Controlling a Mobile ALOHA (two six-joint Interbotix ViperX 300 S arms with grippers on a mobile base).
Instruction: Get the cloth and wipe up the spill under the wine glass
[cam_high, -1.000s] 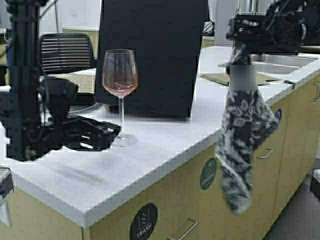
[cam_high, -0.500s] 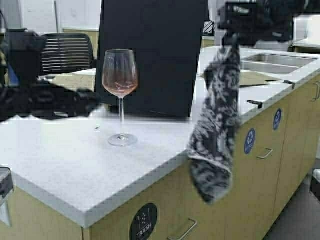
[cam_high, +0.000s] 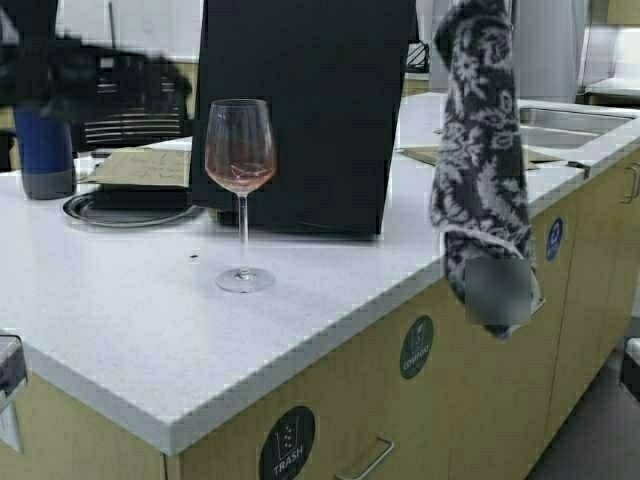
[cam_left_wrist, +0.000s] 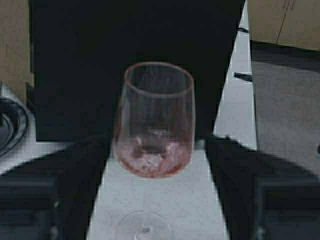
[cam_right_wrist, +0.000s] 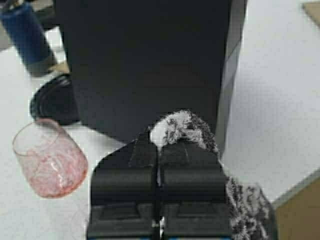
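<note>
The wine glass (cam_high: 240, 150), its bowl tinted pink, stands upright on the white counter (cam_high: 120, 330). In the left wrist view the glass (cam_left_wrist: 154, 125) sits between my left gripper's (cam_left_wrist: 155, 195) two open black fingers (cam_left_wrist: 75, 190), and neither finger touches it. In the high view the left arm is a dark blur at the far left (cam_high: 100, 70). My right gripper (cam_right_wrist: 158, 150) is shut on a bunched end of the dark floral cloth (cam_right_wrist: 177, 127). The cloth (cam_high: 480, 150) hangs limp from the top of the high view, over the counter's right edge. No spill shows under the glass.
A large black box (cam_high: 300, 110) stands right behind the glass. A blue bottle (cam_high: 45, 150) and a black plate (cam_high: 125, 208) sit at the back left. A small dark speck (cam_high: 193, 257) lies left of the glass foot. A sink (cam_high: 570, 115) lies at the far right.
My left arm has risen from the counter beside the glass to the far left. My right gripper has lifted out of the top of the high view, and the cloth swung left, then back.
</note>
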